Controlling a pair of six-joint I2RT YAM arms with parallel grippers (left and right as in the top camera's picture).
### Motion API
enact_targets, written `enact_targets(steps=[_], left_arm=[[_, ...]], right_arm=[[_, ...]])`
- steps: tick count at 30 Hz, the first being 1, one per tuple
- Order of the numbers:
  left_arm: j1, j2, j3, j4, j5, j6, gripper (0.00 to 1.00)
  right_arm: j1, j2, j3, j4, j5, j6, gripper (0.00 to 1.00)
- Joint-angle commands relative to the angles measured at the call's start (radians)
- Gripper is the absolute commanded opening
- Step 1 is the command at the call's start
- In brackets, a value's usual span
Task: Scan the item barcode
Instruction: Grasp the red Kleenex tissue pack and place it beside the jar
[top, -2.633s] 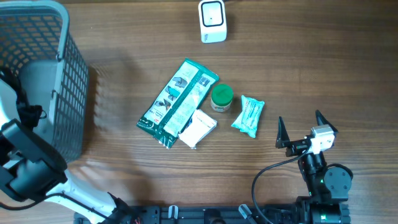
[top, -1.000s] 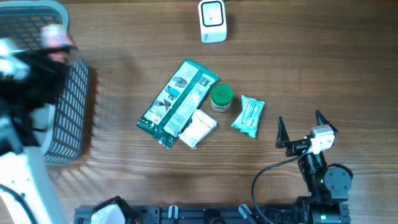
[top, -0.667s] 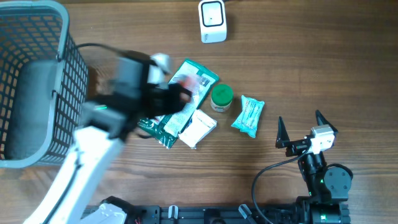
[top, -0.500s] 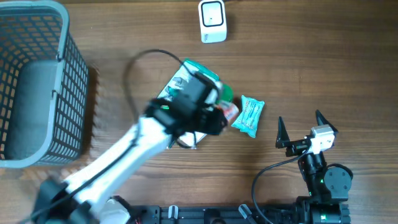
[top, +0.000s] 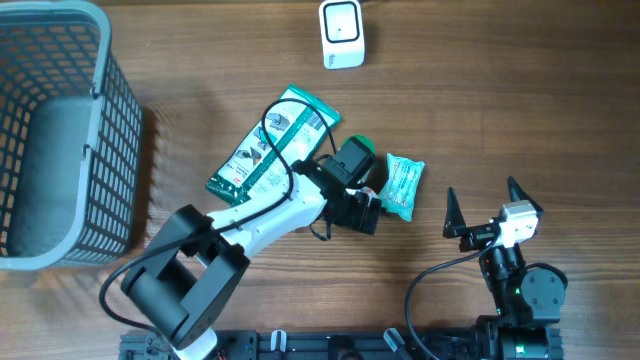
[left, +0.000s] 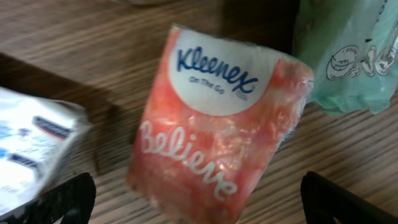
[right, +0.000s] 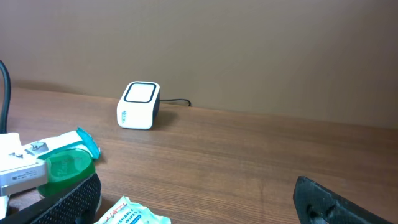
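Your left end effector (left: 204, 198) has just let go. A second ago it was closed on the orange Kleenex pack (left: 217, 124) and swinging in from over the basket (top: 60, 130). Now its fingers stand wide apart, and the pack lies on the table (top: 560, 90) between them. As far as the wrist view shows, it touches neither finger.

For the task, this means you are holding nothing, and the scanner (top: 342, 33) is well ahead of the end effector, across the table. The pack's branded face is up and no barcode shows on it. Any scan from here looks to need a fresh pick, and probably a turn of the pack.

Your right end effector (top: 481, 190) is parked to the right of the group, jaws spread and empty.

Count of what is out:
- 1 scanner and 1 basket.
- 5 items in all.
- 1 Kleenex pack, under the left end effector.
- 1 white tissue pack (left: 31, 149), just to its left.
- 1 teal packet (left: 348, 56), just ahead and to the right.
- 1 green-lidded jar (top: 362, 148), close ahead.
- 1 long green wipes pack (top: 275, 150), ahead and to the left.
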Motion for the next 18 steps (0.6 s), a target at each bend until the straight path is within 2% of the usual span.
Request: enact_targets(steps=[1,8,14,18], left_arm=[[-0.002,-0.124,-0.004,-0.001,-0.067,0.009,1.0],[-0.002,-0.377,-0.004,-0.001,-0.124,0.054,1.0],[-0.002,-0.65,-0.004,0.018,-0.377,0.054,1.0],[-0.002,-0.789,-0.004,0.103,-0.567,0.054,1.0]], right_arm=[[0.003,-0.002,-0.001,0.003,0.009,-0.01,1.0],[0.003,-0.002,-0.001,0.003,0.009,-0.01,1.0],[0.003,-0.002,-0.001,0.003,0.009,-0.01,1.0],[0.003,-0.002,-0.001,0.003,0.009,-0.01,1.0]])
